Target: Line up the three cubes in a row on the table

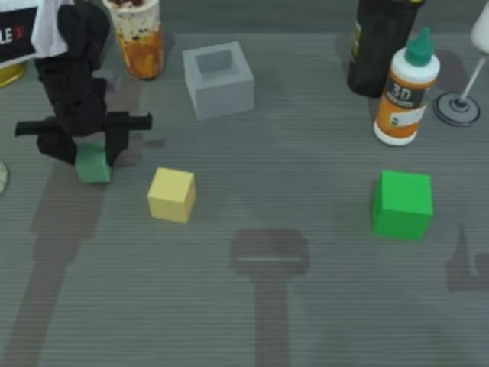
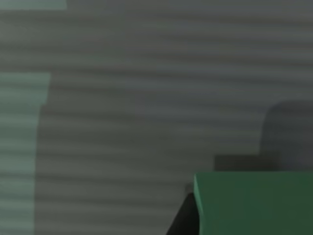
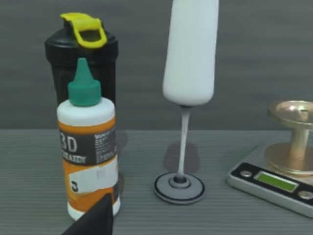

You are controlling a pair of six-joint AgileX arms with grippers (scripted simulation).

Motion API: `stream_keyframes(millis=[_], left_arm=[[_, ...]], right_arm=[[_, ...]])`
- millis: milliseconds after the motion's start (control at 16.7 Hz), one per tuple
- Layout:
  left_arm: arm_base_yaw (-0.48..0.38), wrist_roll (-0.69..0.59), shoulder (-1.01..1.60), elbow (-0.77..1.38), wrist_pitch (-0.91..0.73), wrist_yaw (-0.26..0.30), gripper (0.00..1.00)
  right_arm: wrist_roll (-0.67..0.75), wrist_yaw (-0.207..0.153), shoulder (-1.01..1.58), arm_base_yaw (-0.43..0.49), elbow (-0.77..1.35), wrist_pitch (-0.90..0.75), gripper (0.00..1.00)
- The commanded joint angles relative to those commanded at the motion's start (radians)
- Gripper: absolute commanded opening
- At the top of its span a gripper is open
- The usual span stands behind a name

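Note:
My left gripper (image 1: pixel 90 149) stands at the table's (image 1: pixel 252 321) left, shut on the small teal-green cube (image 1: pixel 94 164), which pokes out below it. In the left wrist view that cube (image 2: pixel 254 203) fills the corner with one dark finger (image 2: pixel 183 218) pressed against its side. Just right of it on the table lies the pale yellow cube (image 1: pixel 171 194). Far to the right rests the larger bright green cube (image 1: pixel 402 203). My right arm is outside the top view; only a dark piece of my right gripper (image 3: pixel 95 223) shows in the right wrist view.
A grey hollow block (image 1: pixel 218 79) sits behind the yellow cube. An orange-stained cup (image 1: pixel 137 34) stands at the back left. At the back right are a black shaker (image 1: pixel 382 38), a glue bottle (image 1: pixel 405 92) and a wine glass (image 1: pixel 457 107). A scale (image 3: pixel 274 178) stands beside the glass.

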Motion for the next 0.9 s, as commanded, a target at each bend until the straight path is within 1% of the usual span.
stream_keyframes(millis=[300, 660, 780, 900], left_arm=[[0.015, -0.003, -0.050, 0.118, -0.178, 0.000, 0.00], [0.009, -0.003, -0.054, 0.130, -0.191, -0.001, 0.00], [-0.026, -0.037, -0.042, 0.154, -0.204, -0.002, 0.00], [-0.102, -0.109, -0.017, 0.202, -0.230, -0.004, 0.00]], right_arm=[[0.000, 0.000, 0.000, 0.000, 0.000, 0.000, 1.00], [0.000, 0.000, 0.000, 0.000, 0.000, 0.000, 1.00], [0.000, 0.000, 0.000, 0.000, 0.000, 0.000, 1.00], [0.000, 0.000, 0.000, 0.000, 0.000, 0.000, 1.00]])
